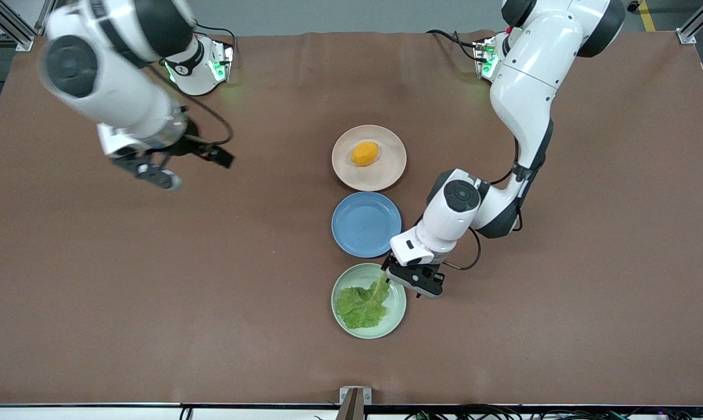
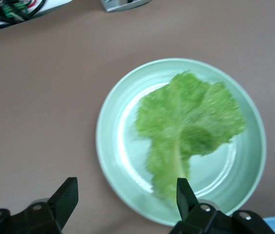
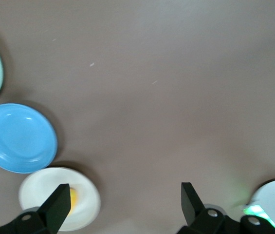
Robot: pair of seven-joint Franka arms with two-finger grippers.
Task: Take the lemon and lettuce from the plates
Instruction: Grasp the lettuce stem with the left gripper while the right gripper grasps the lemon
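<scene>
The front view took in the whole brown table (image 1: 153,291) with both arms; the left wrist view gave only the mint-green plate (image 2: 113,146) and its leaf close up, and the right wrist view caught all three plates at an edge of its picture, the lemon half hidden by one of its own fingers.

Three plates lay in a row down the middle of the table: the beige-pink plate (image 1: 386,169) nearest the robots' bases, the blue plate (image 1: 366,224) next, and the mint-green plate (image 1: 351,326) nearest the front camera. There was one lemon (image 1: 364,153), lying on the beige-pink plate, and one lettuce (image 1: 361,304) leaf, lying flat on the mint-green plate with its pale stalk pointing toward the blue plate.

The left gripper (image 1: 412,280) hung low at the rim of the mint-green plate, on the side toward the left arm's end of the table. Its fingers (image 2: 185,195) were spread apart and held nothing; one stood right at the stalk end of the lettuce (image 2: 191,126), the other over bare table off the plate.

The right gripper (image 1: 153,174) was up over bare table toward the right arm's end, well apart from the plates, its fingers (image 3: 190,200) wide apart and empty
</scene>
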